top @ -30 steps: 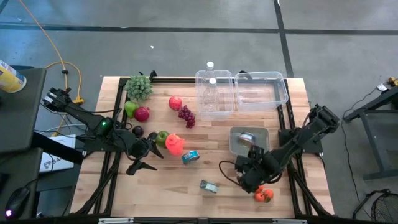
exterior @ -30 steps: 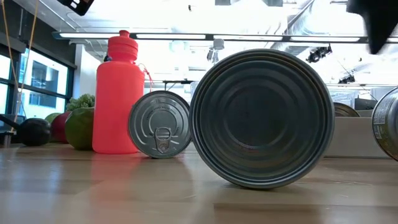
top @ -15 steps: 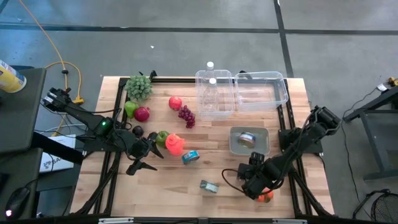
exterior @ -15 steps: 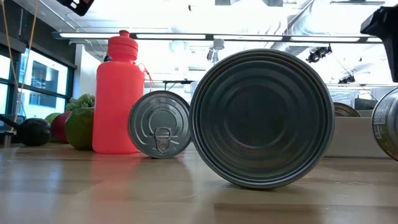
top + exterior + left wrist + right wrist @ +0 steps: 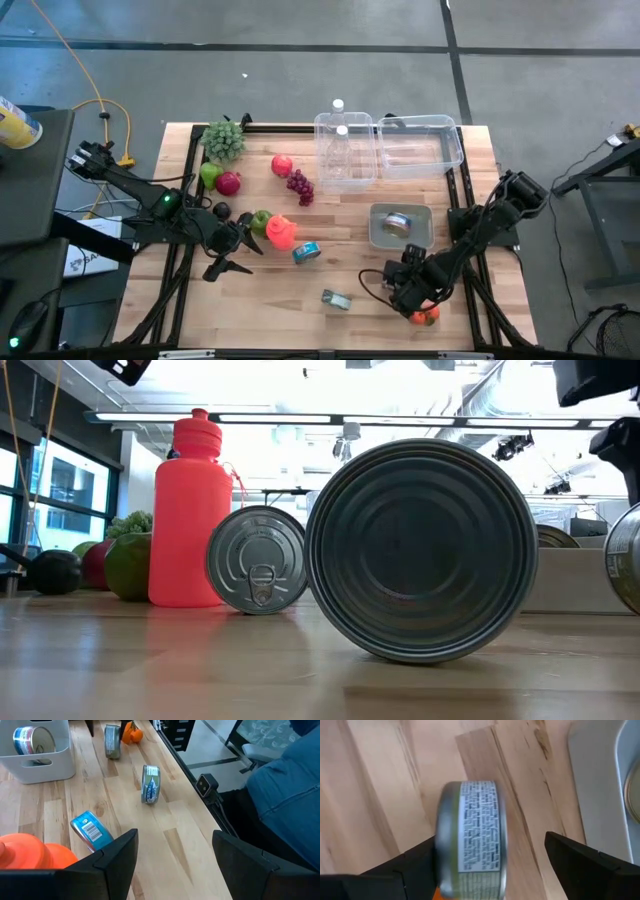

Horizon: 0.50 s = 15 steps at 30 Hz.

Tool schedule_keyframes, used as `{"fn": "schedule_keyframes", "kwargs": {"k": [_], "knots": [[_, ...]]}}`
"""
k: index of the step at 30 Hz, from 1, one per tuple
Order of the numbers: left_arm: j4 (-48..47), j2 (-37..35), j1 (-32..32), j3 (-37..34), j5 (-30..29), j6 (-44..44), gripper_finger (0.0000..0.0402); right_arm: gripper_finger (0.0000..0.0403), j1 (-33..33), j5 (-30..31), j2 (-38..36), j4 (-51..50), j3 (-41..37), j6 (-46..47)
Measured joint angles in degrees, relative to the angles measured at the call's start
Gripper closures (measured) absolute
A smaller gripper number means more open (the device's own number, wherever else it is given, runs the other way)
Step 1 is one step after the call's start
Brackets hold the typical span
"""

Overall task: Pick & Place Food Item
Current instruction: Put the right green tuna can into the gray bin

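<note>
A small tin can [image 5: 472, 835] with a printed label stands on its rim on the wooden table [image 5: 350, 270], next to an orange tomato [image 5: 426, 316]. The left wrist view shows the can [image 5: 112, 741] too. My right gripper [image 5: 487, 845] points down over it, open, one finger on each side of the can; I cannot tell whether they touch it. In the high view the right gripper [image 5: 408, 293] hides the can. My left gripper [image 5: 236, 250] hangs open above the table beside the red bottle [image 5: 281, 232], holding nothing.
A grey tray [image 5: 421, 238] with a can in it stands just beyond my right gripper. A blue can [image 5: 306, 252] and a green can [image 5: 337, 299] lie mid-table. Fruit [image 5: 229, 183] and green grapes [image 5: 223, 140] sit far left, clear tubs [image 5: 420, 145] at the back.
My right gripper has come down toward the can beside the tomato, shifting slightly toward the table's near edge, its fingers still open. My left arm has kept still.
</note>
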Motion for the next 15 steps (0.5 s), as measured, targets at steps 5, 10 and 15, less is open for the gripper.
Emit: {"fn": "schedule_keyframes", "kwargs": {"k": [5,10,15], "knots": [[0.0,0.0,0.0,0.0,0.0,0.0,0.0156,0.0086,-0.1,0.6,0.0,0.9,-0.2,-0.6],[0.0,0.0,0.0,0.0,0.0,0.0,0.0156,0.0118,-0.6,0.0,0.0,1.1,-0.2,-0.6],[0.0,0.0,0.0,0.0,0.0,-0.2,0.0156,0.0168,-1.5,-1.1,0.0,3.8,-0.2,-3.1]]}}
